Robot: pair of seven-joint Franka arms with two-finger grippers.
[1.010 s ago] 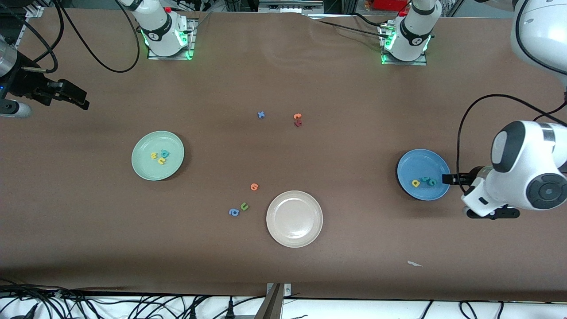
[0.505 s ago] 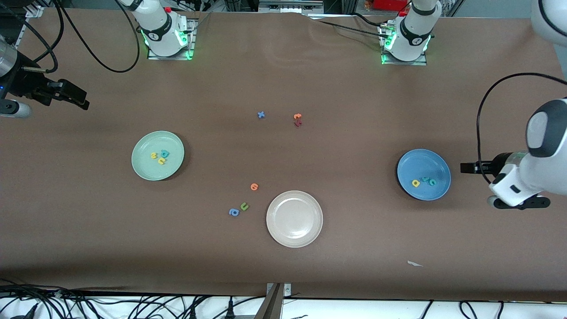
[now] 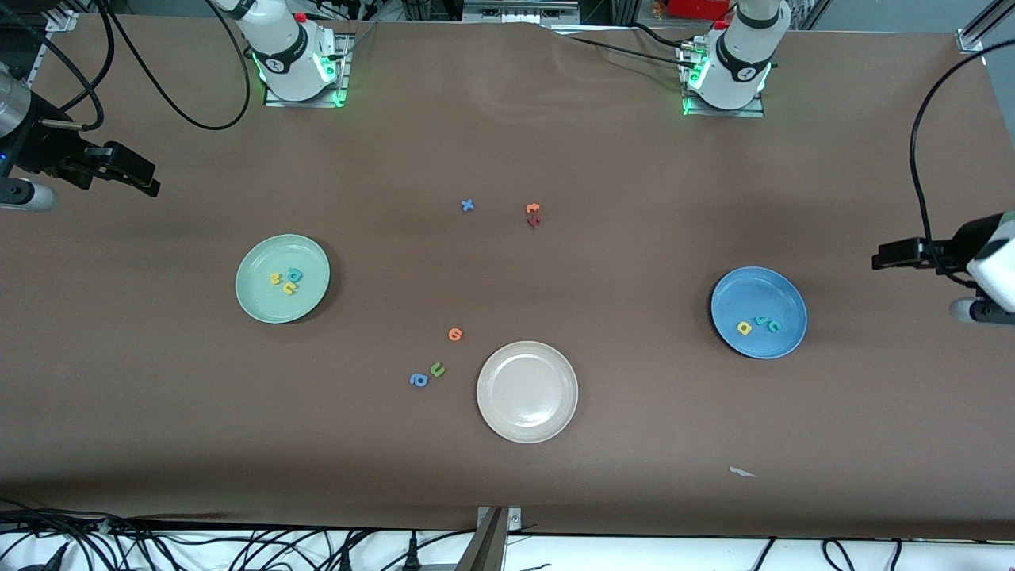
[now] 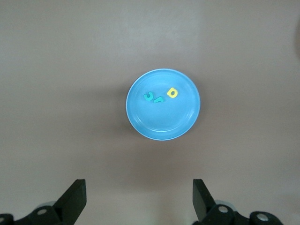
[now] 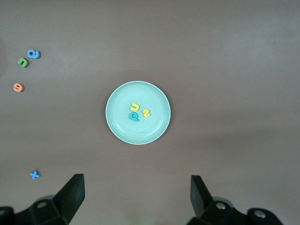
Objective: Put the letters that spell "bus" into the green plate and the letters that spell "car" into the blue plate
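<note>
The green plate (image 3: 282,278) and blue plate (image 3: 759,312) hold their letters, a cream plate (image 3: 526,392) and stray letters (image 3: 434,369) between; each gripper gapes empty.

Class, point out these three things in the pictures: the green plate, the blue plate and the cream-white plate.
green plate (image 3: 262,297): front view, bare part of its floor near the rim.
blue plate (image 3: 749,292): front view, bare floor above the letters.
cream-white plate (image 3: 526,392): front view, its middle.
</note>
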